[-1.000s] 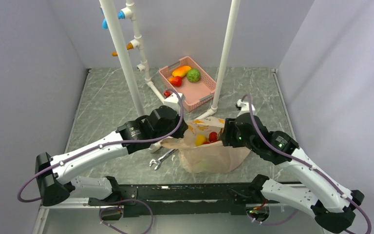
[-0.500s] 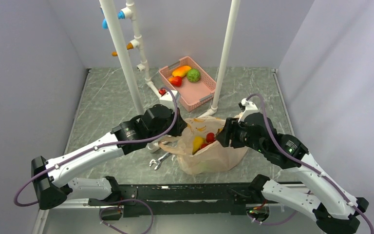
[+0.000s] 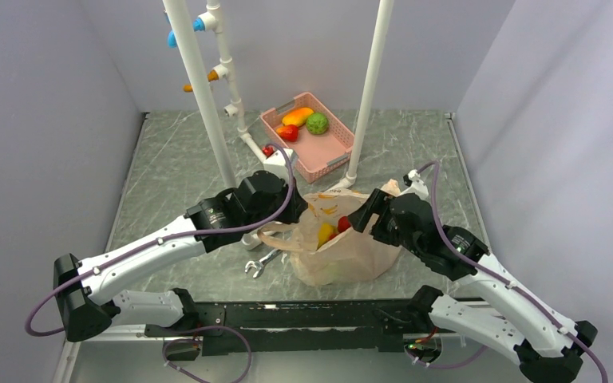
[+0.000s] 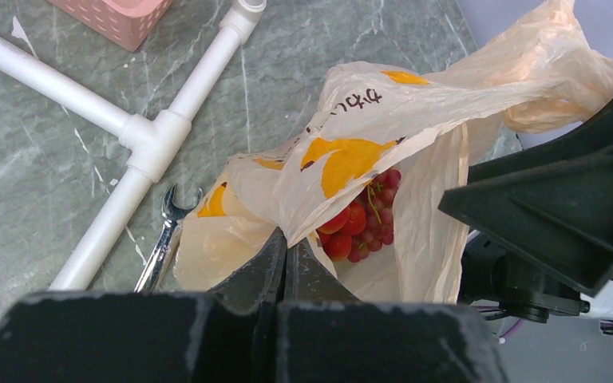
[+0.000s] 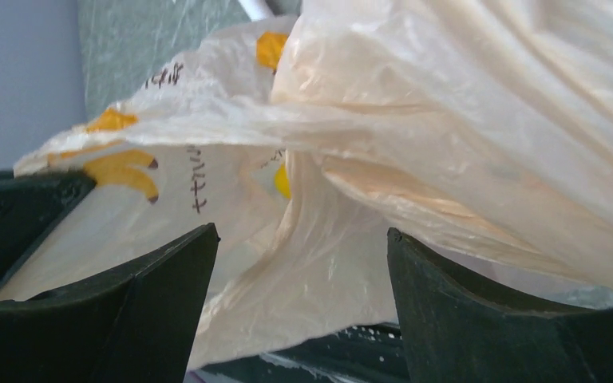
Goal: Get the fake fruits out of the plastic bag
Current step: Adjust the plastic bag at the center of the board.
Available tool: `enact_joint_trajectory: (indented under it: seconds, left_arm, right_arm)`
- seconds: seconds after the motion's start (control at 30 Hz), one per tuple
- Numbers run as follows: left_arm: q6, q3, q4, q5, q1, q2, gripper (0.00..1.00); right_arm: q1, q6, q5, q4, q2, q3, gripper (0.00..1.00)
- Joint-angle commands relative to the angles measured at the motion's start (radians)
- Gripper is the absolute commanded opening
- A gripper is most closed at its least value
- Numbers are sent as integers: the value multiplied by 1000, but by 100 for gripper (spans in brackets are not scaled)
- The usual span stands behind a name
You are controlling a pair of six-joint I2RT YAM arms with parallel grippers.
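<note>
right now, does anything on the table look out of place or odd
A wrench lies on the table beside the plastic bag's left edge, the only tool in sight. The small red object by the white pipe is part of the left arm's wrist, not loose on the table.

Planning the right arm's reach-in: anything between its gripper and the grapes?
Yes: folds of the plastic bag hang across the open right gripper, hiding the grapes from its wrist view. The left gripper pinches the bag's edge; grapes show from there.
</note>
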Motion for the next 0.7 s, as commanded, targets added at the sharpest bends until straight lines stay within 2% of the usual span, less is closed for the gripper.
enact_joint_trajectory:
  seconds: [0.0,0.03,0.13,0.27,0.3,0.37,0.47,0.67]
  left_arm:
    - [-10,37,36,13,4,-9,0]
    - [-9,38,35,11,4,-11,0]
    - [-5,38,32,-1,4,-17,0]
    - [-10,38,29,-33,4,-26,0]
    - [-15,35,34,-41,4,-29,0]
    - [-40,30,34,-74,4,-34,0]
    - [-108,17,26,-148,4,-44,0]
    - [-122,34,23,-199,4,-25,0]
  right_arm:
    - [2,74,109,152,-7,-34,78]
    - [2,58,94,186,-10,-51,77]
    - [1,25,52,242,-24,-91,58]
    - [1,33,77,205,-62,-126,37]
    - [1,27,89,189,-73,-129,27]
    - [1,-1,108,175,-94,-143,0]
    - [0,-17,121,154,-104,-142,0]
    - [-1,-1,92,26,-184,-121,0]
